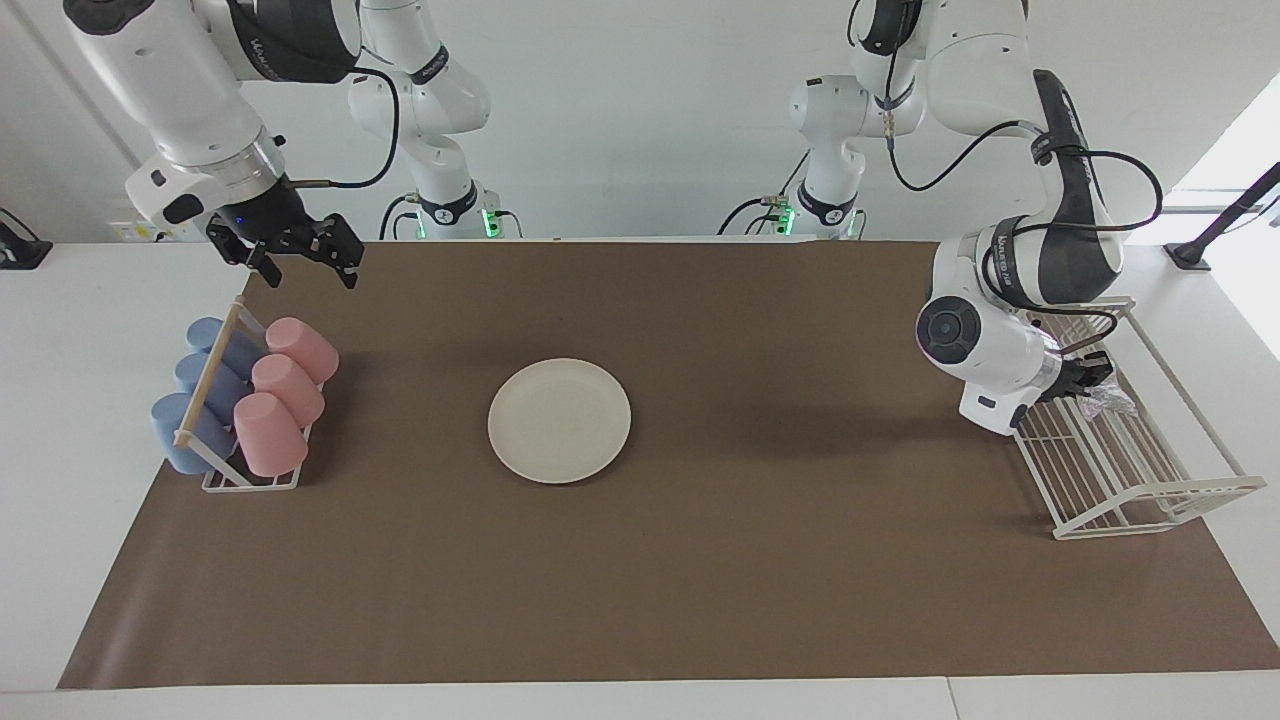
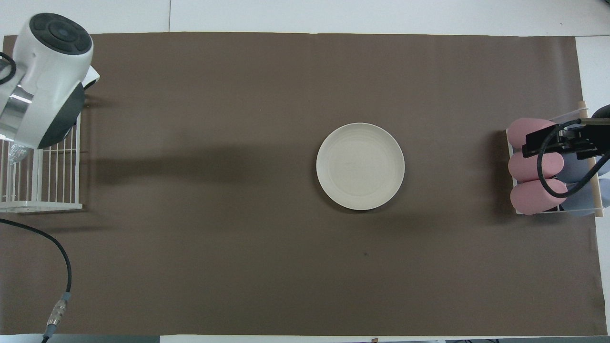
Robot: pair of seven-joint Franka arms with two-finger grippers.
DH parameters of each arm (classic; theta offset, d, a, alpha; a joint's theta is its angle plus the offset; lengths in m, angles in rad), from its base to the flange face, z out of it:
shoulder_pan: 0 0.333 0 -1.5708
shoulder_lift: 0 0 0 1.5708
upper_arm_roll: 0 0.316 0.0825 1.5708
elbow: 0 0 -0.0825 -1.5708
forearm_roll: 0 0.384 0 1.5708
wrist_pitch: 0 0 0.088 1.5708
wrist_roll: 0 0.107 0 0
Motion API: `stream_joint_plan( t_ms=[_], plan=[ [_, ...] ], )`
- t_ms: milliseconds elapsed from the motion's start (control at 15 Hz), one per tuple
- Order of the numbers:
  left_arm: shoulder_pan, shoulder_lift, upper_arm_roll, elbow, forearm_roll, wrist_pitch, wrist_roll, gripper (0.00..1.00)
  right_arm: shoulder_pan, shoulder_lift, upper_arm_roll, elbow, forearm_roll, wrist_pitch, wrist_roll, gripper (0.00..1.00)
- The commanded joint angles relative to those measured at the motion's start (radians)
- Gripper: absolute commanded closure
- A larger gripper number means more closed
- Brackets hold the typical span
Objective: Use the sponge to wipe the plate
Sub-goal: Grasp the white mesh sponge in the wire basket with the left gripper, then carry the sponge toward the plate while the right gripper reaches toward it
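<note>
Cream-white, the plate (image 1: 559, 421) lies at mid-frame on the brown mat (image 1: 760, 590). At the right edge of the facing view, the left gripper (image 1: 1092, 385) pinches the silvery sponge (image 1: 1108, 401) over the wire rack (image 1: 1135, 480). At upper left the right gripper (image 1: 300, 262) waits, fingers spread, above the cups (image 1: 270, 385).

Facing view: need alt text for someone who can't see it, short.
The left gripper is shut on the sponge inside the white wire rack at the left arm's end of the table. The cream plate sits bare mid-table on the brown mat. The right gripper waits open above the rack of pink and blue cups.
</note>
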Motion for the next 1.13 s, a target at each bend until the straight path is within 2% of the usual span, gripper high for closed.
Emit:
stream_joint_plan(
  t_ms=[0,133,266,465,598,665,864,1063],
  plan=[
    [-0.001,0.002,0.009,0.138,-0.223,-0.12,-0.003,1.0,-0.003,-0.005,0.009,0.011,-0.017,-0.03,0.042,0.0],
    [0.008,-0.005,0.015,0.184,-0.454,-0.169,-0.052,1.0,-0.003,-0.005,0.014,0.015,-0.004,-0.04,0.08,0.0],
    [0.041,-0.06,0.026,0.181,-0.679,-0.163,-0.141,1.0,-0.003,-0.005,0.023,0.017,0.0,-0.044,0.12,0.0],
    [0.116,-0.101,0.025,0.154,-0.993,-0.168,-0.156,1.0,-0.001,-0.018,0.055,0.017,0.029,-0.075,0.331,0.0],
    [0.152,-0.166,0.025,0.018,-1.181,-0.138,-0.141,1.0,-0.003,-0.028,0.084,0.015,0.036,-0.116,0.483,0.0],
    [0.163,-0.215,0.023,-0.085,-1.269,-0.081,-0.115,1.0,-0.003,-0.035,0.098,0.011,0.044,-0.125,0.575,0.0],
    [0.152,-0.335,0.023,-0.332,-1.459,0.04,-0.008,1.0,0.022,-0.045,0.17,0.012,0.056,-0.144,0.872,0.0],
    [0.14,-0.45,0.02,-0.557,-1.659,0.149,0.124,1.0,0.092,-0.052,0.228,0.011,0.058,-0.127,1.174,0.0]
  ],
)
